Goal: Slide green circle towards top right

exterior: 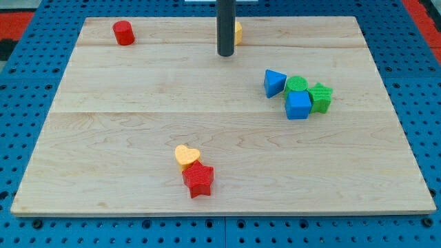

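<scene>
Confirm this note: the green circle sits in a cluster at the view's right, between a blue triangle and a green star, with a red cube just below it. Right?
Not quite. In the camera view the cube just below the green circle is blue, not red: the blue cube. The rest holds: the cluster lies at the view's right, with the blue triangle on one side and the green star on the other.

So the tabletop (pixel 138 138) is a pale wooden board made of a few planks, you can see the seams running across it from the view's left to right, and the light on it is pretty even with only soft shadows. All around the tabletop there's a blue perforated base (pixel 27 227) full of little holes, and past its top corners some red surface (pixel 27 21) peeks in.
</scene>
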Robot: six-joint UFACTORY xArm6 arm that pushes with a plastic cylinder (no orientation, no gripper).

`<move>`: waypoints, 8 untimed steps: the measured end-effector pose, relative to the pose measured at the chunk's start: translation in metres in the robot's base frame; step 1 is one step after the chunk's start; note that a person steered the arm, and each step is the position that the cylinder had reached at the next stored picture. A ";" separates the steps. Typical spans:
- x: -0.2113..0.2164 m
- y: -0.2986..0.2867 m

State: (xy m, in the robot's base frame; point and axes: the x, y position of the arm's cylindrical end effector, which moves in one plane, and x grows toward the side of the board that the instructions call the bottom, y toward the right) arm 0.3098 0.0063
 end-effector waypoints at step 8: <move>0.076 0.146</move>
State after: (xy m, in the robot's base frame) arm 0.3855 0.1521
